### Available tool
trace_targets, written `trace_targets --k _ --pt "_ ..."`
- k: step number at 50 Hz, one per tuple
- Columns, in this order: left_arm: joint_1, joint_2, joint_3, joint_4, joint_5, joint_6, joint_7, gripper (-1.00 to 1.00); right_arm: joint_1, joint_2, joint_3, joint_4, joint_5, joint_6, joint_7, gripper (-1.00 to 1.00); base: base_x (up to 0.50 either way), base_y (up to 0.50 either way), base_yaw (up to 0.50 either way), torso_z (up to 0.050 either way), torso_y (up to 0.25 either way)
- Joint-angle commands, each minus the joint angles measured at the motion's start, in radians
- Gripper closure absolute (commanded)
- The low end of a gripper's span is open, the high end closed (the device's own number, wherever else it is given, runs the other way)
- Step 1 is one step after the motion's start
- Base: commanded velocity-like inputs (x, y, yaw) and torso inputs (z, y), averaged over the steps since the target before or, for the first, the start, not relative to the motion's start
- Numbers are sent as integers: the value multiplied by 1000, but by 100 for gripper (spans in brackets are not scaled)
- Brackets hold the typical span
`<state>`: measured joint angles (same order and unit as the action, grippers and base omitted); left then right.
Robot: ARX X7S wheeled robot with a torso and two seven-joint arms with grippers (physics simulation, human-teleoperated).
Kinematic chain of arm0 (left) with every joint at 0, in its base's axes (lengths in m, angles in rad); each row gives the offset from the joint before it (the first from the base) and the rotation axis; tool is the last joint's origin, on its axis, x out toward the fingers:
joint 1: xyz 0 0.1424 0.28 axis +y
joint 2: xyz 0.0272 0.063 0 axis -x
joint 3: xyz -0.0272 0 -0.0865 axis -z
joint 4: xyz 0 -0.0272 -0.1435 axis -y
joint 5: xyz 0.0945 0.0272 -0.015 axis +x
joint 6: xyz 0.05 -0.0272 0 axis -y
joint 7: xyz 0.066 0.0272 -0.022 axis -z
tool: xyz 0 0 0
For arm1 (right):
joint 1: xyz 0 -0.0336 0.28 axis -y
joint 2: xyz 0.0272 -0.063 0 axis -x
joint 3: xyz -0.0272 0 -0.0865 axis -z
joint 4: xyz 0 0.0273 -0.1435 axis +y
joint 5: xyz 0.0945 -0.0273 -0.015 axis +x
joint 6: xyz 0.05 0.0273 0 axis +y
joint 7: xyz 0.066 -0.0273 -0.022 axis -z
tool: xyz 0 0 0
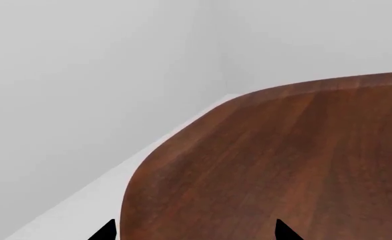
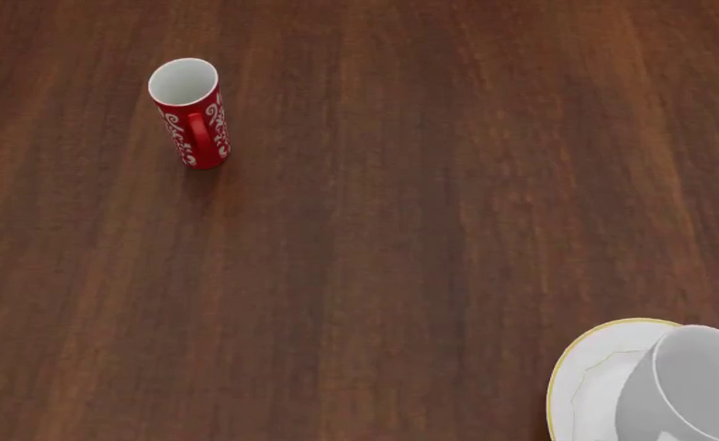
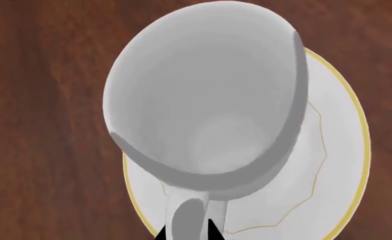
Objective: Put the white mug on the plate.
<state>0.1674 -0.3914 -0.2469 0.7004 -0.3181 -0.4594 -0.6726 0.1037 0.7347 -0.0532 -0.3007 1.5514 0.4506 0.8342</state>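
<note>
The white mug (image 3: 209,115) is over the plate (image 3: 336,165), a white dish with a thin gold rim, and its mouth faces the right wrist camera. My right gripper (image 3: 186,234) is shut on the mug's loop handle (image 3: 187,220), with a dark fingertip on each side. In the head view, the white mug (image 2: 692,386) leans over the plate (image 2: 586,372) at the bottom right corner. I cannot tell whether the mug touches the plate. My left gripper (image 1: 194,231) is open with nothing between its fingers, above a rounded corner of the wooden table (image 1: 283,160).
A slim red mug with white swirls (image 2: 191,114) stands upright at the far left of the table (image 2: 396,230). The left wrist view shows the table's rounded edge, with pale floor (image 1: 82,210) and grey walls beyond it.
</note>
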Motion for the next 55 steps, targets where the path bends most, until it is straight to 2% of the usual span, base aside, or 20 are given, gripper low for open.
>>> trace_targets --k 1,5,6,40,46,49,55 --pt "2 -4 -3 7 -3 -3 -3 -100 -13 -6 -1 12 -9 11 -7 100 0 0 0 0 0" --pt "1 -4 -2 6 -4 -3 -3 -100 -14 7 -6 1 -14 21 -4 100 0 0 0 0 0" --pt "1 -4 -2 5 -4 -2 -3 -100 -16 9 -4 -1 -12 21 -3 -100 0 0 0 0 0" --pt "-6 -9 8 -7 -3 6 -5 -100 -2 91 40 -185 61 48 139 -100 0 0 0 0 0" --pt "-60 -28 29 23 -2 6 3 -100 5 101 41 -234 66 54 170 -100 0 0 0 0 0" --pt "-108 -43 49 51 -17 -58 -7 -100 -2 104 46 -278 61 50 191 -100 0 0 0 0 0" --pt "-147 -50 83 55 -10 -97 -18 -100 58 131 15 -431 76 91 287 -100 0 0 0 0 0"
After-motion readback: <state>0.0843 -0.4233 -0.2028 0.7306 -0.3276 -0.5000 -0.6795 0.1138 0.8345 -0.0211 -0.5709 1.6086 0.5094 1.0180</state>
